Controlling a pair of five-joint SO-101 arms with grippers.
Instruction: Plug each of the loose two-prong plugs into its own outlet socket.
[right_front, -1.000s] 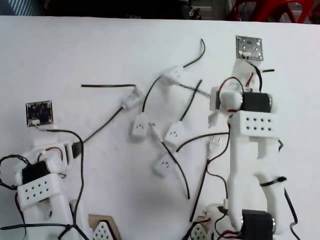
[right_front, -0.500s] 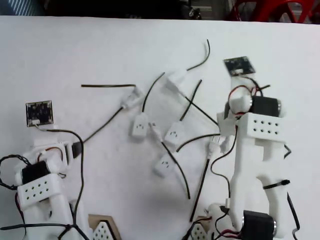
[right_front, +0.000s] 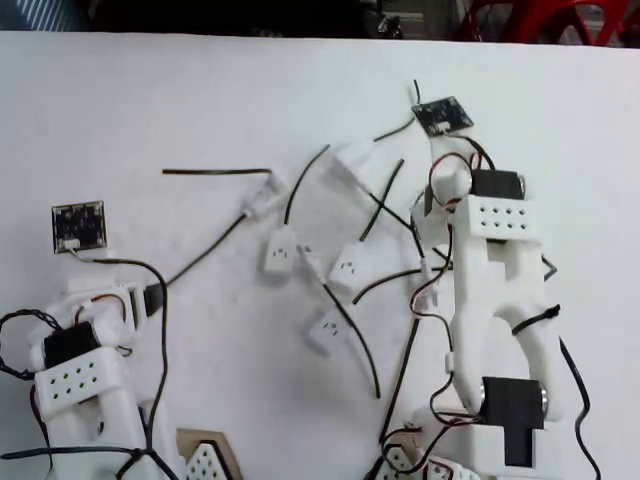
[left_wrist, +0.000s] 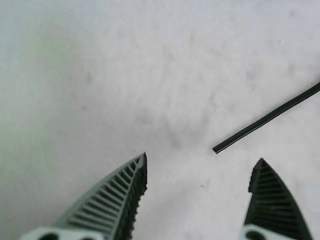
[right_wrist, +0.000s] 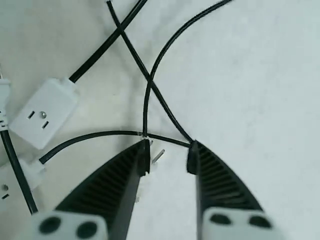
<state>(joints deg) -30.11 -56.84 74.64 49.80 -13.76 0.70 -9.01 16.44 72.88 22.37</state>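
- Left arm (right_front: 72, 378): folded at the near edge of the table (right_front: 150, 100); left gripper (left_wrist: 202, 158) spread open, a cord end (left_wrist: 216, 148) just beyond its tips.
- Right gripper (right_wrist: 169, 144): jaws apart, straddling the prongs of a loose plug (right_wrist: 156, 157), nothing clamped.
- Step in hand, apparently: grasping this plug. Next, close on its body and align it with the outlet socket (right_wrist: 44, 114) nearby.
- Right arm (right_front: 492, 262): stretched to mid-table, wrist pitched down.

From my end the workspace is just one big white counter (right_front: 150, 100), matte, and faintly mottled when seen close in the left wrist view. Its far edge runs straight across the top of the high view, and behind it the room goes dark. A red tubular frame (right_front: 560, 18) pokes out past the far right corner, and something blue-and-white striped (right_front: 40, 14) sits past the far left. The light's even and the shadows are soft.
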